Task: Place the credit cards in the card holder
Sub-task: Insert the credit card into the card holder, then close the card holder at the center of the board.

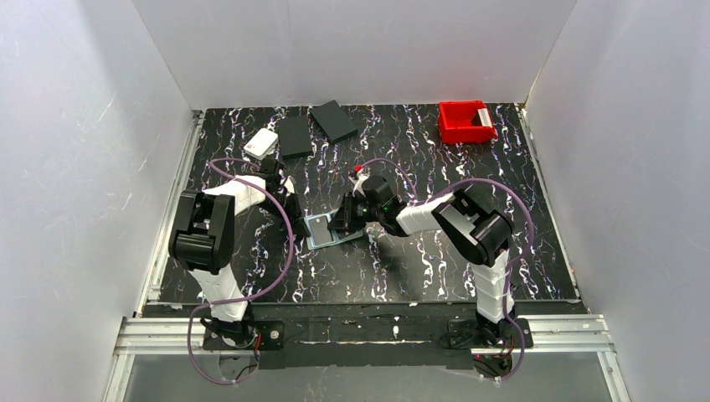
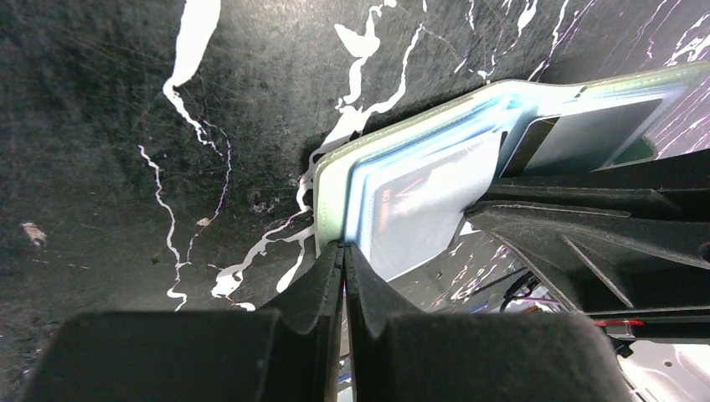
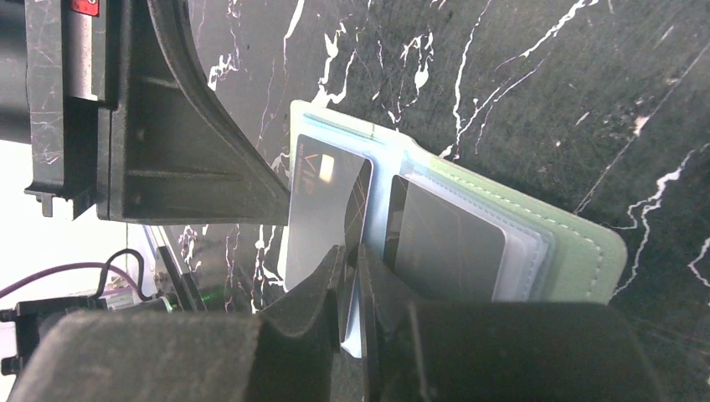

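– Black, white-veined worktop (image 1: 469, 251) between white walls. Where's the sage-green folding card holder (image 1: 321, 235)?
– Lying open mid-worktop, with both arms at it. One dark flat card (image 3: 448, 243) sits in one of its clear pockets already.
– And the tools?
– The left tool (image 2: 342, 251) has its fingers together at the holder's green rim. I judge it nips that leaf to steady it. The right tool (image 3: 352, 255) is clamped on the edge of a thin grey-blue credit card marked VIP (image 3: 322, 209), laid over the holder's neighbouring pocket.
– So which step?
– Insertion, I'd say. Whether the card is inside the sleeve or merely on top, I can't tell. The next move calls for a shallow slide along the pocket mouth, the left tool stopping the leaf from shifting.
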### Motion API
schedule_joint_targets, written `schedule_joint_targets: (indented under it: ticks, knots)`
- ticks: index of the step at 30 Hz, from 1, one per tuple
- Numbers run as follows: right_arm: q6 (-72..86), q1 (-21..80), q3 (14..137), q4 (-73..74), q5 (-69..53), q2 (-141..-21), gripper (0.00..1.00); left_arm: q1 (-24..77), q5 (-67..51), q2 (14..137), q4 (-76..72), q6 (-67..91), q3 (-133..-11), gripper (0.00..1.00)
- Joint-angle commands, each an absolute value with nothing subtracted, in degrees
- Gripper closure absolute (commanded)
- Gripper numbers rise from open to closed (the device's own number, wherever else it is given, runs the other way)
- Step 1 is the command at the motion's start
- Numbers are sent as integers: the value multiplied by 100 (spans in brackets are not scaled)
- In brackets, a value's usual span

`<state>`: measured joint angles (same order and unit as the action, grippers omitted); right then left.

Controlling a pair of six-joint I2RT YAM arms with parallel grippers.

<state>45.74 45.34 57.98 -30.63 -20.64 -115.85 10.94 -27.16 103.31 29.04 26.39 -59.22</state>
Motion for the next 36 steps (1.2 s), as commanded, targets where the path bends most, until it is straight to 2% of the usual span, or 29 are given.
schedule_joint_targets:
  ticks: [1,4,8,14,18,21,23,25,26,29,31,36]
  knots:
    - [4626,4746,5949,-3316,-2392,-11617,80,1324,-2663,10435,3065,2576,-5853,98]
    - [4342,4731,5975,-2699,-2210,-11335,74,1325,-2642,10358,3113,2567,-5857,98]
    - [3108,4688,6533,-730,-1715,-10786,65,1324,-2633,10163,3296,2483,-5953,95]
    - [1668,4650,7092,1584,-454,-9878,44,1327,-2695,9709,3734,2303,-6165,89]
    - [1336,4649,7072,1852,468,-9724,32,1327,-2715,9431,3958,2226,-6210,79]
    - [1356,4679,7077,1749,578,-9792,31,1317,-2706,9273,4032,2239,-6163,72]
    - [1618,4779,7159,1623,914,-9964,30,1306,-2589,9164,4067,2281,-6092,62]
    - [1878,5121,7562,1804,1688,-10444,28,1232,-2680,9083,4036,2365,-5935,52]
    - [2001,5452,8029,2194,2471,-10900,28,1141,-2735,8956,3973,2458,-5766,45]
    - [1859,5753,8457,2371,2769,-11434,28,1107,-2784,8871,3905,2609,-5613,41]
    - [1907,5816,8764,2690,3119,-11705,34,1107,-2785,8933,3885,2649,-5554,41]
    - [1969,5853,8755,2985,3762,-11663,41,1105,-2775,8885,3826,2667,-5461,41]
